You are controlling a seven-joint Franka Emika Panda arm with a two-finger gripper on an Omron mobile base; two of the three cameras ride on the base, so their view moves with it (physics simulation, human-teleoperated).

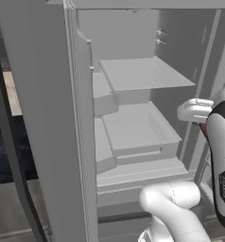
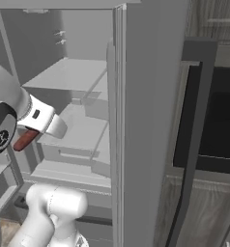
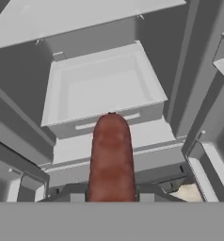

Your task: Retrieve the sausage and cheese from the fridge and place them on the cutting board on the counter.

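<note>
The gripper (image 3: 111, 195) is closed on the sausage (image 3: 111, 160), which juts forward from between the fingers. The sausage hangs in the air in front of the open fridge (image 1: 142, 75), clear of the shelves. Ahead of it sits a shallow grey drawer (image 3: 102, 89). In the right base view the sausage (image 2: 26, 139) protrudes below the white hand, tilted downward.

One sausage (image 3: 111, 157) in front of the open fridge (image 1: 147, 28), one fridge with two doors swung open, one flat shelf (image 1: 142, 73) inside it, one open drawer (image 3: 102, 87) below that shelf, perhaps two door bins (image 1: 102, 92), faintly seen, one gripper (image 3: 111, 195)
</note>
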